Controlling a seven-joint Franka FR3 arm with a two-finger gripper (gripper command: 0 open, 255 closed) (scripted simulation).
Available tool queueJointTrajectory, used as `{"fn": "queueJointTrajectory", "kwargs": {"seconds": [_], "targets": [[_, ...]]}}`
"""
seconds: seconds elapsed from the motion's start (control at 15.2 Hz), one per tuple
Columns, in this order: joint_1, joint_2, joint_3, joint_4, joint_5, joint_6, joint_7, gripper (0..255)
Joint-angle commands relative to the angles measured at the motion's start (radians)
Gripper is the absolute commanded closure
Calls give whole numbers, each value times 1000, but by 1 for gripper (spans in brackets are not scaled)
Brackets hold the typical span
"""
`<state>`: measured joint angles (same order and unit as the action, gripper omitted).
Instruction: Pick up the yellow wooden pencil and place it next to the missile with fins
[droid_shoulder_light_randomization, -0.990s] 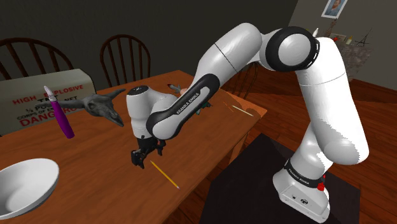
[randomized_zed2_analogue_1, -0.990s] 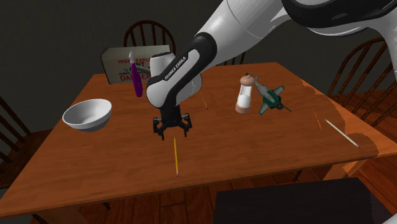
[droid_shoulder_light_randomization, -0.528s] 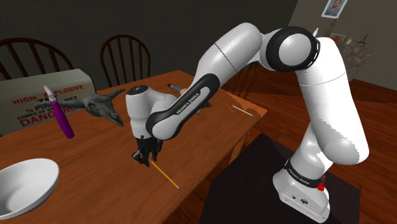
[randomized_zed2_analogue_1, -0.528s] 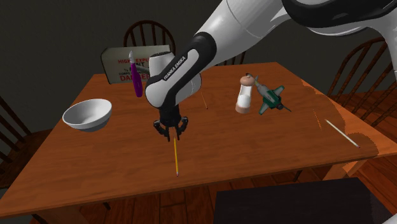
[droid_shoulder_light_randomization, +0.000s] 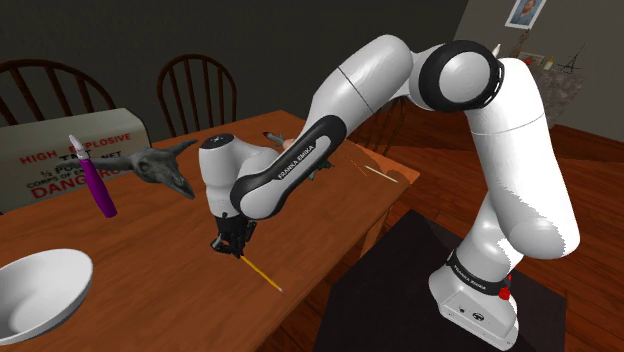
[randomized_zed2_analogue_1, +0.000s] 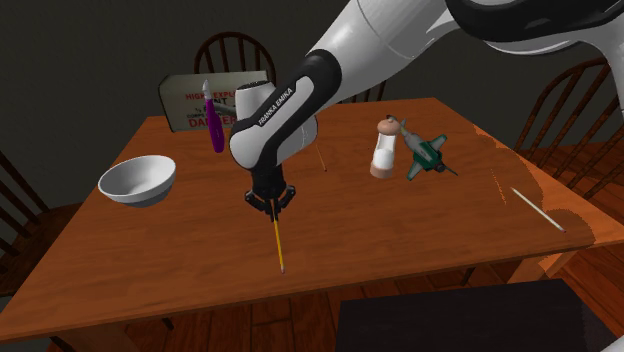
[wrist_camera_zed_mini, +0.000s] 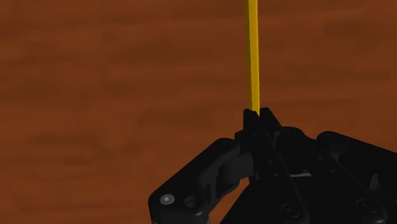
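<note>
A thin yellow pencil (droid_shoulder_light_randomization: 262, 273) (randomized_zed2_analogue_1: 278, 245) (wrist_camera_zed_mini: 252, 54) lies on the brown wooden table (randomized_zed2_analogue_1: 400, 230), near its front edge in the second exterior view. My black gripper (droid_shoulder_light_randomization: 232, 247) (randomized_zed2_analogue_1: 270, 207) (wrist_camera_zed_mini: 259, 114) reaches down onto the pencil's far end, its fingers shut on that end. In the wrist view the pencil runs straight out from between the closed fingertips. The finned missile (randomized_zed2_analogue_1: 428, 153), dark green with a pale nose, lies toward the second exterior view's right, well away from the gripper.
A pale salt shaker (randomized_zed2_analogue_1: 384, 148) stands beside the missile. A white bowl (randomized_zed2_analogue_1: 138, 180) (droid_shoulder_light_randomization: 42, 287) sits toward the second exterior view's left; a purple pen (randomized_zed2_analogue_1: 212, 118) (droid_shoulder_light_randomization: 95, 178), a dark animal skull (droid_shoulder_light_randomization: 160, 168) and a lettered box (droid_shoulder_light_randomization: 60, 155) sit at the far side. A thin stick (randomized_zed2_analogue_1: 537, 209) lies near the table's corner. Chairs surround the table.
The fingers went from wide open to shut on the pencil's end. The hand stayed in place; the pencil has shifted a little.
</note>
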<state>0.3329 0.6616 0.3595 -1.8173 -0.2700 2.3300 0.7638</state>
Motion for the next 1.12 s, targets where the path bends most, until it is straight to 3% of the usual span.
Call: {"fn": "queueJointTrajectory", "kwargs": {"seconds": [0.0, 1.06], "targets": [[-1, -2, 1, 3, 2, -7, -1, 255], [-35, -149, 47, 7, 64, -153, -34, 255]]}}
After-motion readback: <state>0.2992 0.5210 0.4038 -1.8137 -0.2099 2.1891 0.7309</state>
